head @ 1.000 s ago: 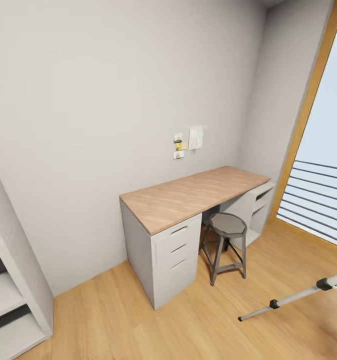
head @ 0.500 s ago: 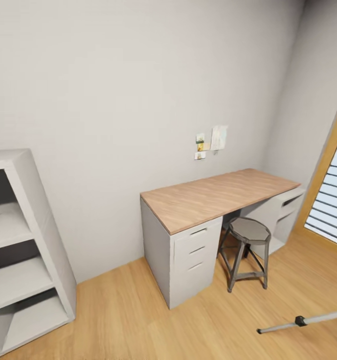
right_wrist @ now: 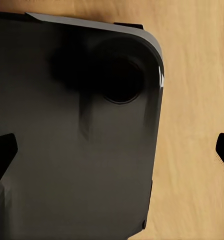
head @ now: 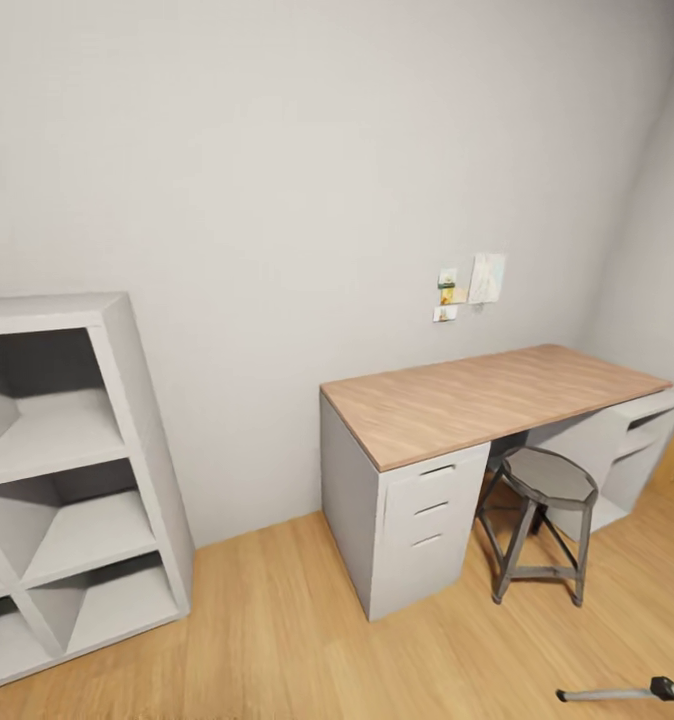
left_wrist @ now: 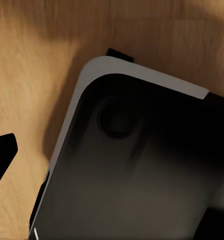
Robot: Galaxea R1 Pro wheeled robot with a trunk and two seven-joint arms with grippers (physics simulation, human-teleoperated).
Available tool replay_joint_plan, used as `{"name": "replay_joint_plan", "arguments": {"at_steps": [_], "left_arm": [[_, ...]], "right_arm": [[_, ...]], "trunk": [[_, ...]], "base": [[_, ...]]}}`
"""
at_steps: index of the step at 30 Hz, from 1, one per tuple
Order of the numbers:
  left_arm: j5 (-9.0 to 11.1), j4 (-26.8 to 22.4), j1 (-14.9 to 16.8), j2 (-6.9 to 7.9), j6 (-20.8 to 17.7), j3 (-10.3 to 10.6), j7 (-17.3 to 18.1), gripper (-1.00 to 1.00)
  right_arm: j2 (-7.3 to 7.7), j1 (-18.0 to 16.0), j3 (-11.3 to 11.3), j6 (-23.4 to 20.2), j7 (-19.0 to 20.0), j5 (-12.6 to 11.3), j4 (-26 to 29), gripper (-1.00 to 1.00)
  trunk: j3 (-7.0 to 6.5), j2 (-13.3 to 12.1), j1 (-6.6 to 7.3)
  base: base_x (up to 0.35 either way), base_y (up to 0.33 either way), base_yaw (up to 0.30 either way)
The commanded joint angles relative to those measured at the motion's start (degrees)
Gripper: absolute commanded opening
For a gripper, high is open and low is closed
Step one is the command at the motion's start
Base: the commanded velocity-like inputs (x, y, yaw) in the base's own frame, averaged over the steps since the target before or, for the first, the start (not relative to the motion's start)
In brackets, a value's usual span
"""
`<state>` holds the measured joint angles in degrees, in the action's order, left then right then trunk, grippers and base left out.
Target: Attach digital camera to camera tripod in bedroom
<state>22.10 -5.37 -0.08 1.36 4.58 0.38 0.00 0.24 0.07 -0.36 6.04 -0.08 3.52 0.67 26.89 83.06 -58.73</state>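
Since earlier: camera has swung left, so the whole picture shifted; the shelf now fills the left side, the desk and stool sit further right, the window has slid almost off the edge, and less of the tripod shows.
Tripod: one silver leg with a black joint lies low across the bottom right corner, over the wood floor; head and handle are out of frame.
Camera: not among what these pictures show, so where it lies I cannot tell.
Left claw: one dark fingertip shows at the edge of the wrist view, above the robot's dark base; open or closed, I cannot tell.
Right claw: two dark fingertips at opposite edges, wide apart, nothing between them, the base below.
Handling, tripod: likely light but stiff and easily tipped; steady it by the leg cluster or head rather than pushing a single leg.
Handling, camera: probably small, hard and smooth; a grip across the flat sides of the body seems safest, keeping off the lens.
Room: open floor between shelf and desk, and in front of the stool.
Edges: desk corner, stool legs and the splayed leg are the things to clear when turning.
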Motion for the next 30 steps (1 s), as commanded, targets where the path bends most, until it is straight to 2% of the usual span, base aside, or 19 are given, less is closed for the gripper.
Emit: {"name": "replay_joint_plan", "arguments": {"at_steps": [1,30], "left_arm": [[0.27,-0.04,-0.01,0.03,0.08,0.06,0.0,1.0],[0.23,0.01,-0.01,0.18,0.08,0.0,-0.01,1.0]], "right_arm": [[0.01,0.01,-0.02,0.11,-0.01,0.36,0.03,1.0],[-0.1,0.0,-0.07,-0.06,-0.1,0.3,-0.21,1.0]], "trunk": [[0.04,0.02,0.0],[0.04,0.02,0.0]], "base": [[0.0,0.0,0.269],[0.0,0.0,0.269]]}}
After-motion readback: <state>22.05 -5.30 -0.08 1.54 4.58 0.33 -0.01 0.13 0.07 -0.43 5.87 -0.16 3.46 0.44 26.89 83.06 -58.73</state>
